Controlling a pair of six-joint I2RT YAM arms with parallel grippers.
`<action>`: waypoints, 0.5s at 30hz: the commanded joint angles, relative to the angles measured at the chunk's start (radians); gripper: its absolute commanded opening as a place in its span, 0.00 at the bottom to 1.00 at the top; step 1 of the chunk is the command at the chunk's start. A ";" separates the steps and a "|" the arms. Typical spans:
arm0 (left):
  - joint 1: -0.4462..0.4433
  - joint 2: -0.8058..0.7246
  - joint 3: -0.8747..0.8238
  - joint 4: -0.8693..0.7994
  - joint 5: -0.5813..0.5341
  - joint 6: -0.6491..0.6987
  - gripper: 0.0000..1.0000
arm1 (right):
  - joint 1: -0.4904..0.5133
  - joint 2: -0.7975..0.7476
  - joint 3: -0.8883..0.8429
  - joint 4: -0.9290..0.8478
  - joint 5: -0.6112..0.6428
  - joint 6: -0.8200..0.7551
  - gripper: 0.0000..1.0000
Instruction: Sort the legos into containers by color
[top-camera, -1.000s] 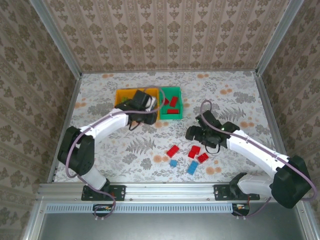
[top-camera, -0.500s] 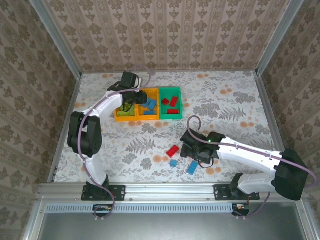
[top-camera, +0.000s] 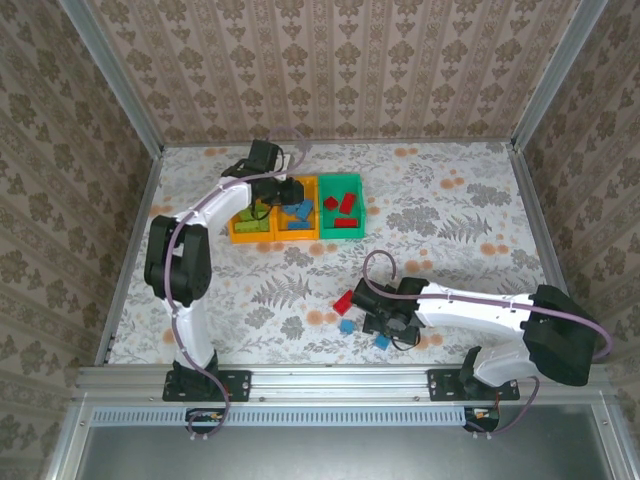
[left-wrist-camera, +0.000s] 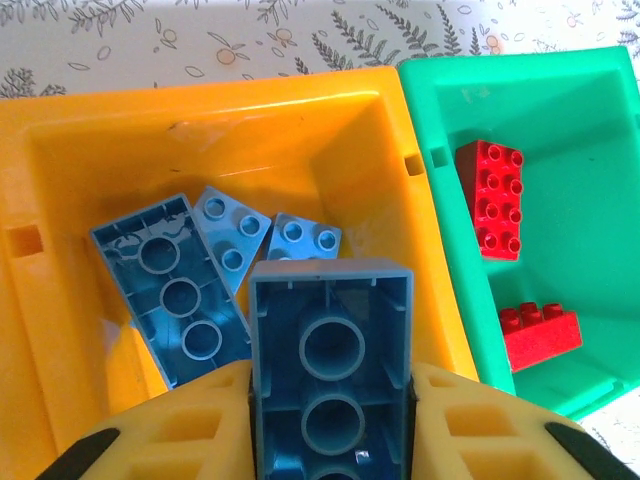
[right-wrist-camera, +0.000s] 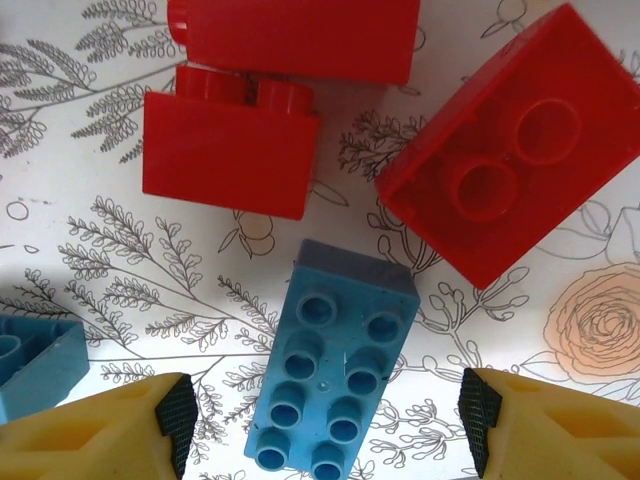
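My left gripper (left-wrist-camera: 330, 405) is shut on a blue lego (left-wrist-camera: 330, 350), its hollow underside facing the camera. It hangs over the middle orange-yellow container (left-wrist-camera: 200, 120), where three blue legos (left-wrist-camera: 170, 285) lie. To the right, the green container (left-wrist-camera: 560, 120) holds red legos (left-wrist-camera: 492, 198). In the top view the left gripper (top-camera: 284, 191) is above the row of containers (top-camera: 300, 228). My right gripper (right-wrist-camera: 325, 425) is open and low over the table, with a loose blue lego (right-wrist-camera: 335, 375) lying studs up between its fingers (right-wrist-camera: 505, 420). Red legos (right-wrist-camera: 505, 190) lie just beyond it.
The left orange-yellow container (top-camera: 240, 232) holds green legos. A second blue lego (right-wrist-camera: 35, 370) sits at the left edge of the right wrist view. Near the right gripper (top-camera: 386, 322), a red lego (top-camera: 343, 300) and a small blue one (top-camera: 347, 326) lie loose.
The right gripper came down and toward the near left, onto the loose legos. The left arm drew its wrist to the far side of the containers, still gripping the blue lego.
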 joint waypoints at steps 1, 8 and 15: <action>-0.013 0.018 0.011 -0.001 0.030 -0.027 0.38 | 0.008 0.018 -0.009 0.022 -0.021 0.031 0.73; -0.030 -0.010 -0.009 0.001 0.023 -0.020 0.59 | 0.007 0.120 -0.021 0.084 -0.042 0.032 0.69; -0.045 -0.115 -0.091 0.023 -0.033 -0.011 0.82 | 0.008 0.160 -0.007 0.101 -0.041 0.021 0.48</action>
